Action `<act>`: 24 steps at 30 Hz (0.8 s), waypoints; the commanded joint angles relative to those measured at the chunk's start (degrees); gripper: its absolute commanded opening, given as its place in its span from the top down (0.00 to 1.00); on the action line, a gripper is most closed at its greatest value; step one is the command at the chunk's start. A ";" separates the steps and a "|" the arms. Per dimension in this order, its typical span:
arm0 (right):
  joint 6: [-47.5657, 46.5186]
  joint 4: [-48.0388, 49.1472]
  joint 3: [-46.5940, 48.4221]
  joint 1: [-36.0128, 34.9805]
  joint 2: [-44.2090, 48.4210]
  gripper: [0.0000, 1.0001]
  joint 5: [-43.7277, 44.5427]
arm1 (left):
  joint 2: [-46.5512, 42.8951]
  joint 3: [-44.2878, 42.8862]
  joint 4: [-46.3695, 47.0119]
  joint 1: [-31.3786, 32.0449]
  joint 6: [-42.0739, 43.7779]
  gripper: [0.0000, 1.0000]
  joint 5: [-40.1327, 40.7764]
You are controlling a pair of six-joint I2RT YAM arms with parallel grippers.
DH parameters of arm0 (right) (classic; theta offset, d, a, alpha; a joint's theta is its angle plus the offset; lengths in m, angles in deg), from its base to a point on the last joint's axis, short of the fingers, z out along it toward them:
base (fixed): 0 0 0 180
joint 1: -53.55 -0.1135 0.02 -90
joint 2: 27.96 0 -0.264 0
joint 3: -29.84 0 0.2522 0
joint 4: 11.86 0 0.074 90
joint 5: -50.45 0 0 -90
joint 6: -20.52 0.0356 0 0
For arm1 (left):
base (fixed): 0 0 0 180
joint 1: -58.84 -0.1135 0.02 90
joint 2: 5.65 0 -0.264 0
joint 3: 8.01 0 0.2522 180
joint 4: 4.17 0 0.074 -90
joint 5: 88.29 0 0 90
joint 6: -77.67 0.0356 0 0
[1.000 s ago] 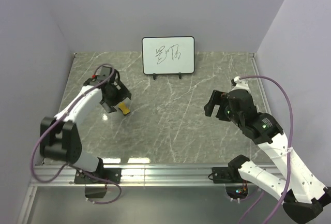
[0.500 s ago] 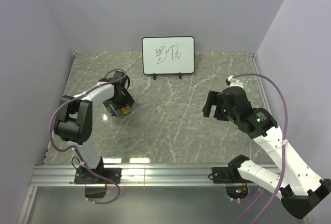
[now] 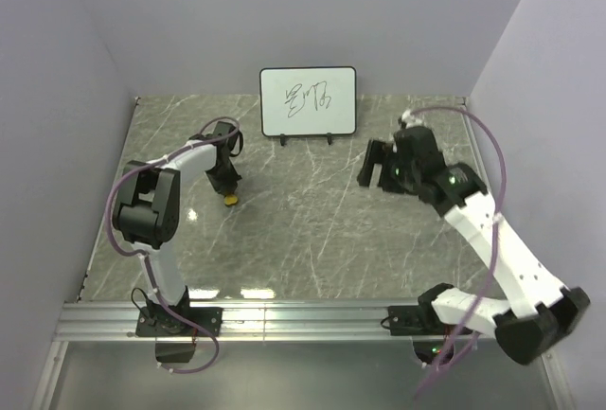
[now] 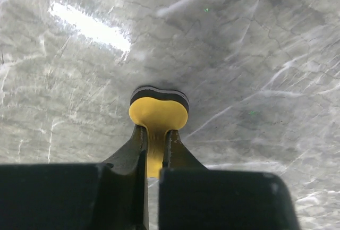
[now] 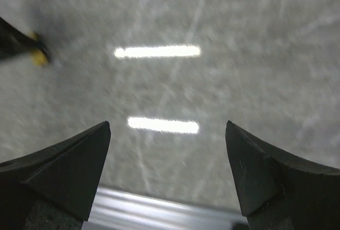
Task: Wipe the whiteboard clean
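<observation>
Grey marbled tabletop [image 3: 312, 230] is being enclosed by lilac walls [image 3: 85, 41] on three sides. Whiteboard [image 3: 308, 101] is being propped upright on its small black feet at the middle of the far edge, just before the back wall; black scribbles are being shown on its face. Eraser [image 4: 158, 110], a yellow and black block, is being pinched by the closed fingers of the left gripper [image 4: 155, 134], forward and left of the board, apart from it. Right gripper [image 5: 167, 134] is being held over the tabletop with fingers spread wide, forward and right of the board, not touching it.
</observation>
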 commanded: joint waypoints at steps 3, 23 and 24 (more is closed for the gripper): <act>5.18 12.79 12.93 13.42 -13.64 0.07 -16.04 | -1.86 -2.46 -0.04 -0.42 3.34 1.00 -3.41; 22.51 41.03 59.77 27.41 -71.83 0.09 -37.42 | -9.97 -3.69 -3.37 -0.42 8.71 1.00 -10.02; 22.78 41.38 60.83 27.94 -73.06 0.09 -37.24 | -9.09 -5.17 -4.25 -0.42 8.10 1.00 -9.58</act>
